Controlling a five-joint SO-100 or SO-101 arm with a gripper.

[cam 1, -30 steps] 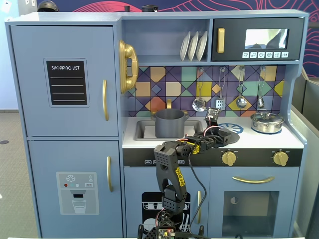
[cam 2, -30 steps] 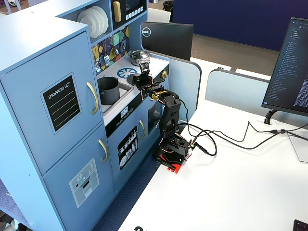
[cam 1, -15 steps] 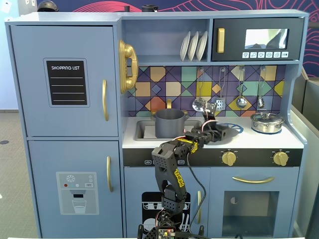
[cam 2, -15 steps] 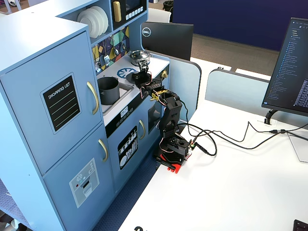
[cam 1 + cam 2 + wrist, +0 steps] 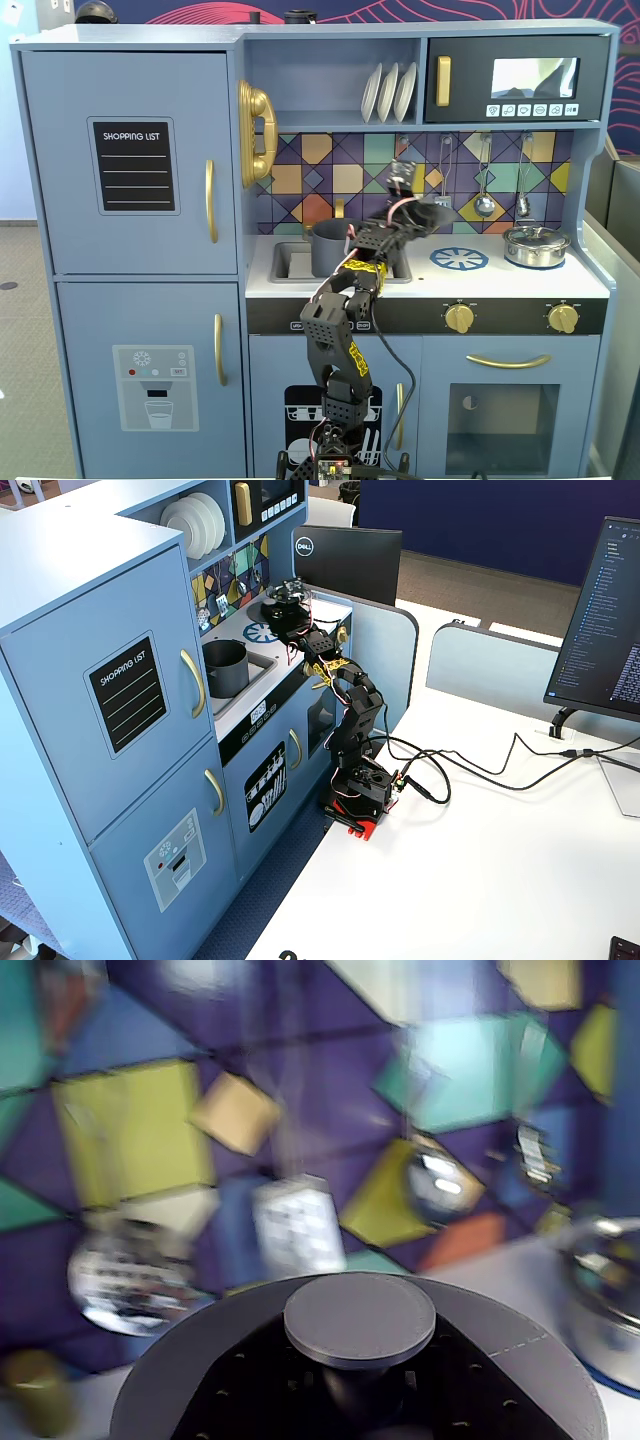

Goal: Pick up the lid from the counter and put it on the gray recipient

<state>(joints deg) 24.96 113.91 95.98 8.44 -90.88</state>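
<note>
My gripper [image 5: 425, 214] is shut on the knob of the dark-gray lid [image 5: 436, 213] and holds it tilted in the air above the pale counter [image 5: 500, 282], between the sink and the blue-and-white burner [image 5: 459, 259]. In the wrist view the lid's disc [image 5: 190, 1360] fills the bottom, with its knob [image 5: 360, 1318] over my black jaws [image 5: 355, 1392]. The gray pot [image 5: 329, 246] stands open in the sink recess, to the left of the lid. In the other fixed view the gripper [image 5: 280, 607] with the lid is beyond the pot [image 5: 225, 667].
A shiny steel lidded pot [image 5: 535, 245] stands on the counter's right end and shows in the wrist view [image 5: 610, 1300]. Utensils [image 5: 484, 203] hang on the tiled back wall behind the lid. A gold faucet [image 5: 339, 208] rises behind the sink.
</note>
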